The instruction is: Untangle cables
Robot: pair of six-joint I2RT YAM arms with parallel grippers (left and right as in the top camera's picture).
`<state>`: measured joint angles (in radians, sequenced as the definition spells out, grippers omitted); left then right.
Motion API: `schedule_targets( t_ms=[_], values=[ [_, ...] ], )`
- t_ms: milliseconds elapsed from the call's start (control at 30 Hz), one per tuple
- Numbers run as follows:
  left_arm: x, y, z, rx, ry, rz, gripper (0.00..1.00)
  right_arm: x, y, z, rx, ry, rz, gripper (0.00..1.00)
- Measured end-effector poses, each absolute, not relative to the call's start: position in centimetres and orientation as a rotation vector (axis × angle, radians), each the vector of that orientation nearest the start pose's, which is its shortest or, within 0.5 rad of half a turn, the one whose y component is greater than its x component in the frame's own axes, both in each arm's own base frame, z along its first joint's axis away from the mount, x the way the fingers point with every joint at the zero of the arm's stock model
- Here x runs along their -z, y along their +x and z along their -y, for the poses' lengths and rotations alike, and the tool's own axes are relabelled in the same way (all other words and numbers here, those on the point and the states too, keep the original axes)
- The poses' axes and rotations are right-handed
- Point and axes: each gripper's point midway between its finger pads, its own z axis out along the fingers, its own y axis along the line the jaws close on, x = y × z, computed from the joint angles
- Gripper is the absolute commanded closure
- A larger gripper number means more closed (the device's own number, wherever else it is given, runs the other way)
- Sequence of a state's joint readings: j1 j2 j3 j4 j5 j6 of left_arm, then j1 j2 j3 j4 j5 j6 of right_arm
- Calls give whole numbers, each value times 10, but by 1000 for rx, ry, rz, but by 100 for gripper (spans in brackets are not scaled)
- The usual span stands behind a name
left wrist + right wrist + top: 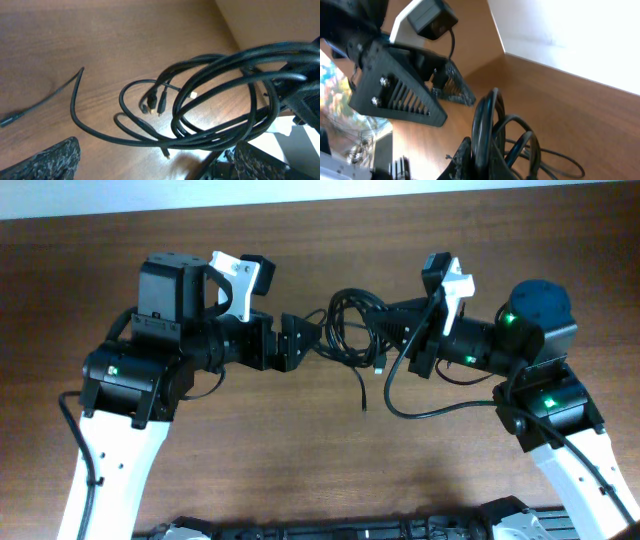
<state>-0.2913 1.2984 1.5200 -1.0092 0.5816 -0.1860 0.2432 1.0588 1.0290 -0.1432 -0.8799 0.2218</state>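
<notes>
The cables (350, 330) are thin black cords in a tangled bundle of loops above the table's middle, between my two grippers. In the left wrist view the cable loops (220, 100) fill the right half, with small metallic plug ends (155, 105) inside them. My left gripper (300, 340) is open just left of the bundle, its fingers apart on either side (157, 167), holding nothing. My right gripper (395, 325) is shut on the cables (482, 150) and holds the whole bundle up in the air. One loose cable tail (361, 390) hangs toward the front.
The right arm's own thicker black wire (430, 408) loops over the wooden table (300, 470) in front of the right gripper. The left gripper's black fingers (405, 95) stand close to the bundle in the right wrist view. A pale wall (580, 35) lies beyond the table's far edge.
</notes>
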Motion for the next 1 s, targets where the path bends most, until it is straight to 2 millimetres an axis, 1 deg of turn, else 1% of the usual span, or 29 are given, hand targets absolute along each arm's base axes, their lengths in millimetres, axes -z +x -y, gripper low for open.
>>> schedule_targets(
  t_ms=[67,133,233,367,400,567,600,700,733,933,967,1000],
  values=[
    [-331,291,187,925,436,-2304,1,-374,280,-205,-1102,-661,-1643,96],
    [-336,293,189,938,430,-2285,1,-378,280,-205,-1106,-655,-1632,96],
    [-337,293,190,960,392,-2294,1,-384,281,-205,-1107,-651,-1609,96],
    [-344,297,194,986,396,-2256,1,-401,278,-206,-1148,-642,-1548,96],
    [-348,297,197,997,409,-2237,1,-406,278,-207,-1161,-636,-1533,96],
    [-360,288,223,1046,516,-2165,1,-407,272,-209,-1206,-651,-1534,96],
    [-363,284,232,1059,551,-2145,8,-407,271,-210,-1210,-655,-1534,96],
    [-360,285,234,1018,542,-2155,79,-407,267,-211,-1227,-678,-1530,96],
    [-359,286,234,1004,537,-2156,99,-407,265,-212,-1234,-686,-1529,96],
    [-356,288,233,981,532,-2168,100,-408,266,-211,-1233,-683,-1526,96],
    [-356,288,233,981,532,-2168,84,-408,266,-211,-1233,-683,-1526,96],
    [-356,288,233,980,532,-2168,59,-408,266,-211,-1232,-683,-1526,96]
  ],
)
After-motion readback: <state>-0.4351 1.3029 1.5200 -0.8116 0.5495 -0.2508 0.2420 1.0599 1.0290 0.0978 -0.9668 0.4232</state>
